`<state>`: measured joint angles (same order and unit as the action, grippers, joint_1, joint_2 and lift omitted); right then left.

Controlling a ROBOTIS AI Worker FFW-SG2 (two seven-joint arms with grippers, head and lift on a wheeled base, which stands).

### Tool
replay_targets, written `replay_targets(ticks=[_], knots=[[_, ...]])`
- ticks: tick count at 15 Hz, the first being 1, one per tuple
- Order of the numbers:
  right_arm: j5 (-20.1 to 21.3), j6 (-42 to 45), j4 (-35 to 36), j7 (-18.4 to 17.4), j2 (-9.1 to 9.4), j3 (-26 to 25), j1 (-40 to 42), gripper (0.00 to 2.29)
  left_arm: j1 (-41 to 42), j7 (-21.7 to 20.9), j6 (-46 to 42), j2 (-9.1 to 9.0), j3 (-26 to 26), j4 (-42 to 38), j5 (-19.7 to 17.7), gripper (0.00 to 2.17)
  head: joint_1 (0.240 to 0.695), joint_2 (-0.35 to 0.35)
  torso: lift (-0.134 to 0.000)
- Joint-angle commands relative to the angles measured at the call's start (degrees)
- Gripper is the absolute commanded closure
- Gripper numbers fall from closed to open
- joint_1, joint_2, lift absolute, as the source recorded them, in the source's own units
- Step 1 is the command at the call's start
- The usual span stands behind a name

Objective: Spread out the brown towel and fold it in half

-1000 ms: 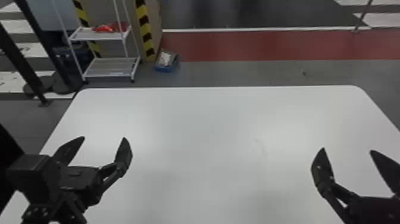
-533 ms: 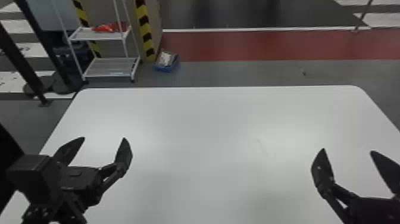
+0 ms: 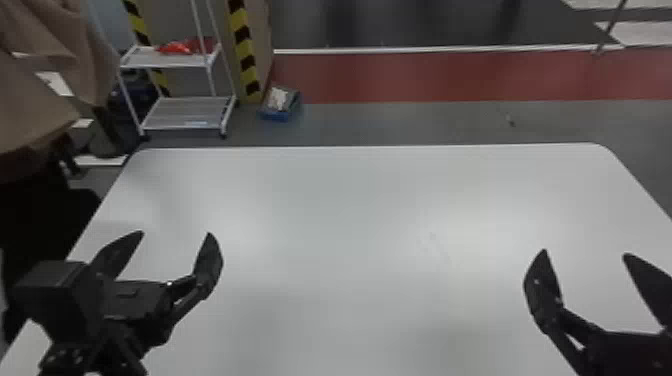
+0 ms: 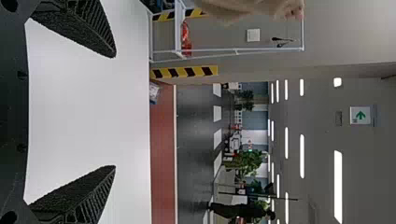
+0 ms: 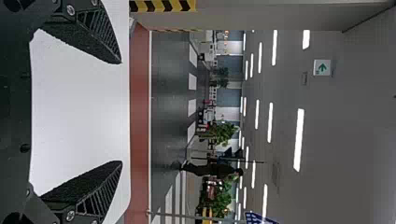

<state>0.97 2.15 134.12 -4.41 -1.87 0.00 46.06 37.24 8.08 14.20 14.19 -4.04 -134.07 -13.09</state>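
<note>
Left gripper and right gripper are both hovering over the near part of the table, well apart from each other, each on its own side. Both are holding nothing: the left gripper's two black fingers are standing spread, with a wide gap between them, and the right gripper's are standing just as wide. As to the brown towel, I cannot tell where it is lying. Between the two grippers and beyond them, the white tabletop is stretching out, its rounded far corners lying ahead of each. Past the table's far edge, ahead of the left gripper, a white wheeled rack is standing on the floor, its upper shelf bearing something red. Just to the right of that rack, a post with yellow and black stripes is rising, and near its foot a blue box is sitting with something whitish in it. Farther out, beyond both grippers, grey floor is running up to a red band, with a darker floor lying past it. Ahead of the right gripper and well beyond the table, a thin pole is standing.
</note>
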Motion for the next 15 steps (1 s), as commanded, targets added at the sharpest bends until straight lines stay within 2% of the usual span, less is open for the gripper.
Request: replay_targets(ticks=[1, 15], knots=[[0.0, 0.0, -0.1, -0.1, -0.06, 0.0, 0.0, 0.11, -0.1, 0.0, 0.0, -0.04, 0.0, 0.1, 0.0, 0.01, 0.695, 0.051, -0.128], [-0.3, -0.5, -0.3, 0.0, -0.24, -0.2, 0.0, 0.11, 0.4, -0.1, 1.4, -0.66, 0.1, -1.2, 0.6, 0.01, 0.695, 0.049, -0.128]])
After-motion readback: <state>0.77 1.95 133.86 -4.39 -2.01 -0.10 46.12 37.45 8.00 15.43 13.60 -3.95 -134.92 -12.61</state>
